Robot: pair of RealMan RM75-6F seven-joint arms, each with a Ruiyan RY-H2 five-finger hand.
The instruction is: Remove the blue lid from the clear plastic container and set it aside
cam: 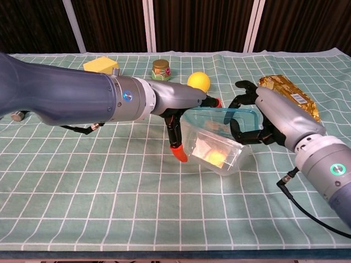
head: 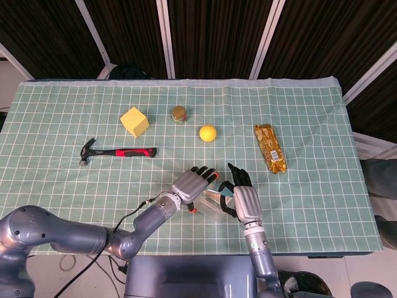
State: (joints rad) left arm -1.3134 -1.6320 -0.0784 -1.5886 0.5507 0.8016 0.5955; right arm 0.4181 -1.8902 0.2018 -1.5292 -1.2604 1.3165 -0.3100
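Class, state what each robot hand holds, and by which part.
The right hand holds the blue lid by its right end. The left hand touches the clear container; a grip cannot be told.

Left robot hand point(head: 193, 182) and right robot hand point(head: 243, 194) flank what looks like the clear plastic container point(head: 215, 200).
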